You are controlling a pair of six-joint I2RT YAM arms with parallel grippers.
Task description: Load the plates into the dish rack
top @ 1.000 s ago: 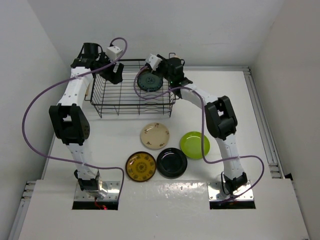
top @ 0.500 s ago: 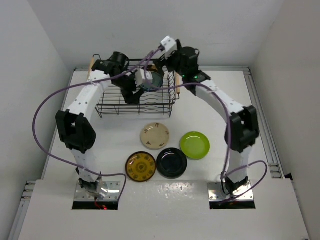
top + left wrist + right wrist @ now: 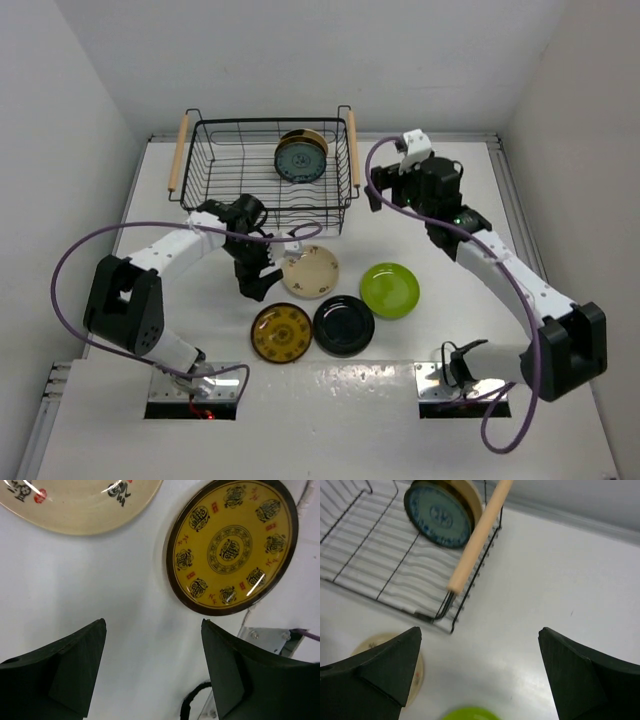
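Observation:
The dish rack [image 3: 200, 200] stands at the back. A teal-grey plate [image 3: 300, 161] stands upright in it, against a mustard plate [image 3: 306, 138] behind. On the table lie a cream plate [image 3: 312, 272], a lime green plate [image 3: 389, 290], a black plate [image 3: 343, 325] and a second mustard plate [image 3: 281, 333]. My left gripper [image 3: 257, 288] hangs open over bare table, left of the cream plate [image 3: 80, 505] and above the mustard plate [image 3: 232, 545]. My right gripper [image 3: 379, 193] is open and empty, just right of the rack's right handle [image 3: 477, 535].
White walls close in the table on the left, back and right. A purple cable loops from each arm. The arm bases sit at the near edge, just below the mustard and black plates. The rack's wooden handles [image 3: 177, 150] stick out at its sides.
My right gripper opened, left the teal-grey plate standing in the rack and drew back to the right. My left arm swung from the rack down to the table beside the cream plate.

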